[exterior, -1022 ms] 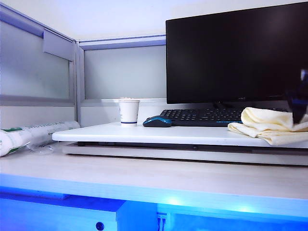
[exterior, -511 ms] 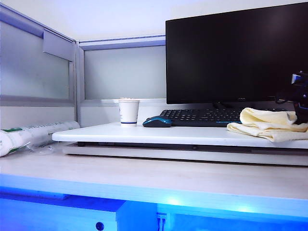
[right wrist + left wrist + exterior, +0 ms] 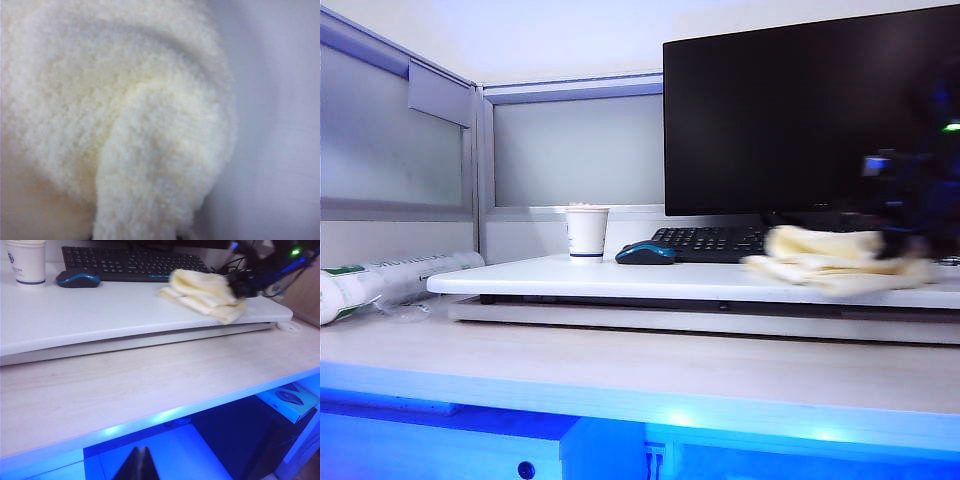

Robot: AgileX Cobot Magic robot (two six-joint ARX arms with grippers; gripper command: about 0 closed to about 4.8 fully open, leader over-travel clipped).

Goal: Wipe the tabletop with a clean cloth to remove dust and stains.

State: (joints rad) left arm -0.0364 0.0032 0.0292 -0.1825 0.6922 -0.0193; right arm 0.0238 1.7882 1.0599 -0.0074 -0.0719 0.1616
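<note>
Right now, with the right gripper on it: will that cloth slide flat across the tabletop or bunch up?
The cloth looks soft and thick, lying in loose folds, so it will probably bunch rather than slide as a sheet. The tabletop looks smooth, so drag is likely low. The right gripper sits at one end; the far end leads.

We see the right arm (image 3: 265,267) as a dark, nearly black frame wrapped in loose black cables, with a blue section and a small green light glowing near its 1 o'clock end; the right gripper (image 3: 239,287) is a dark blur at its 8 o'clock tip. In the exterior view the same arm shows a pale square patch. The left gripper (image 3: 139,465) appears as two thin black fingers (image 3: 131,467) pressed into a point
</note>
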